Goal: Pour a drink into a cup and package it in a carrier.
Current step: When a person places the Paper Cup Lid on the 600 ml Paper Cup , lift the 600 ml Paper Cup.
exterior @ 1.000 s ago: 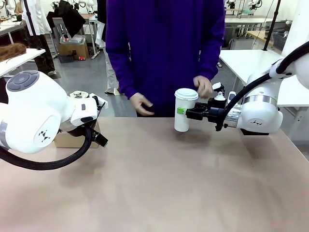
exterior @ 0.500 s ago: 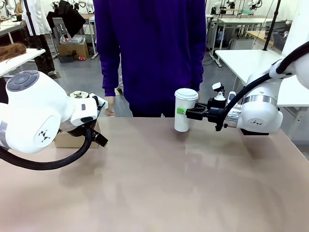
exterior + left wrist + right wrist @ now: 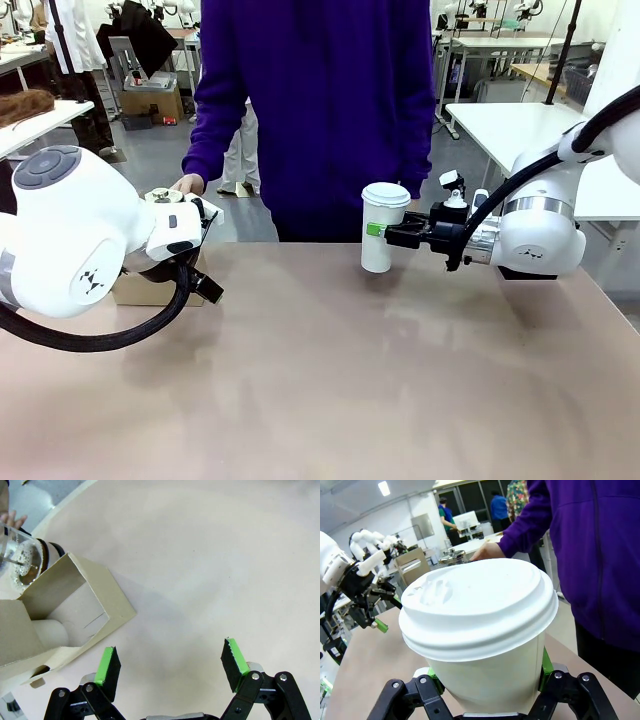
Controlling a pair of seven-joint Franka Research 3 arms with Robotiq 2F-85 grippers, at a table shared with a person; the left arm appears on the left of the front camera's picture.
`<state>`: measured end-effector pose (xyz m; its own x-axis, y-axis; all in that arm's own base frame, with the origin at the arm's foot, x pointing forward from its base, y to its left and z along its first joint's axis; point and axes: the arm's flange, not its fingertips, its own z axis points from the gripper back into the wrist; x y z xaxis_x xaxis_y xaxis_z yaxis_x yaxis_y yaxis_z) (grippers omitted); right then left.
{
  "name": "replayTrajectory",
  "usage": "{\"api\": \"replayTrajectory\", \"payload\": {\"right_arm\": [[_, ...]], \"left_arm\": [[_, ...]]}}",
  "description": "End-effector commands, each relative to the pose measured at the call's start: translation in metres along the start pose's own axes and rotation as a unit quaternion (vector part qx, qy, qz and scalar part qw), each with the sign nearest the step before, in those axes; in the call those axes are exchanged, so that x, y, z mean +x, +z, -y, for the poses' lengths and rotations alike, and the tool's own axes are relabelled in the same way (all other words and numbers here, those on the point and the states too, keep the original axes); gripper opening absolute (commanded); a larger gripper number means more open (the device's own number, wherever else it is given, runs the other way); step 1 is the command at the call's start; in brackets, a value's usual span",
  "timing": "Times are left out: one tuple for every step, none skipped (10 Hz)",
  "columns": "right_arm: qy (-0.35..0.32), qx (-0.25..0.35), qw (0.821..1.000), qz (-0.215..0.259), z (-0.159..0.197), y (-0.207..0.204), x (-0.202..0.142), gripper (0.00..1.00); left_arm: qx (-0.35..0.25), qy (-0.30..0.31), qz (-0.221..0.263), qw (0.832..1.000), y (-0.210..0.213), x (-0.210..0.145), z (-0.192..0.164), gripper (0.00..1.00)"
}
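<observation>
**Cup lidded and gripped, carrier waiting at the left**

Cup, white and with its lid on, stands upright at the far middle of the table; whether its base touches the surface I cannot tell; the right gripper is closed on its wall about halfway up, coming from the right. The carrier sits at the far left, well apart from the cup; the left gripper hovers just beside it, jaws wide and nothing between them. Close beside the carrier is the glass pitcher; the person's hand is at it. I judge the pouring finished and the packaging step in hand; the next move calls for carrying the cup leftwards, kept upright, then lowering it straight into a free pocket.
</observation>
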<state>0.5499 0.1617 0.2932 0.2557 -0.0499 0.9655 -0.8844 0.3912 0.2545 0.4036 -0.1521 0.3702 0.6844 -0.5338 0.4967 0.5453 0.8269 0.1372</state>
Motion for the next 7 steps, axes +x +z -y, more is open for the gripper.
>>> {"api": "replayTrajectory", "payload": {"right_arm": [[0.002,-0.005,1.0,0.0,-0.002,-0.002,0.004,0.8],[0.002,-0.005,1.0,0.0,-0.002,-0.002,0.004,0.8],[0.0,0.0,1.0,0.0,0.0,0.0,0.0,0.8],[0.011,0.001,1.0,0.004,-0.01,0.009,0.023,0.8],[0.014,0.002,1.0,0.008,-0.018,0.016,0.046,0.8],[0.006,0.016,1.0,0.006,-0.027,0.024,0.07,0.8],[0.008,0.022,1.0,0.008,-0.037,0.032,0.096,0.8]], "left_arm": [[-0.001,0.001,0.001,1.0,0.0,0.0,0.0,1.0],[-0.001,0.001,0.001,1.0,0.0,0.0,0.0,1.0],[-0.001,0.001,0.001,1.0,0.0,0.0,0.0,1.0],[-0.001,0.001,0.001,1.0,0.0,0.0,0.0,1.0],[-0.001,0.001,0.001,1.0,0.0,0.0,0.0,1.0],[-0.001,0.001,0.001,1.0,0.0,0.0,0.0,1.0],[-0.001,0.001,0.001,1.0,0.0,0.0,0.0,1.0]]}}
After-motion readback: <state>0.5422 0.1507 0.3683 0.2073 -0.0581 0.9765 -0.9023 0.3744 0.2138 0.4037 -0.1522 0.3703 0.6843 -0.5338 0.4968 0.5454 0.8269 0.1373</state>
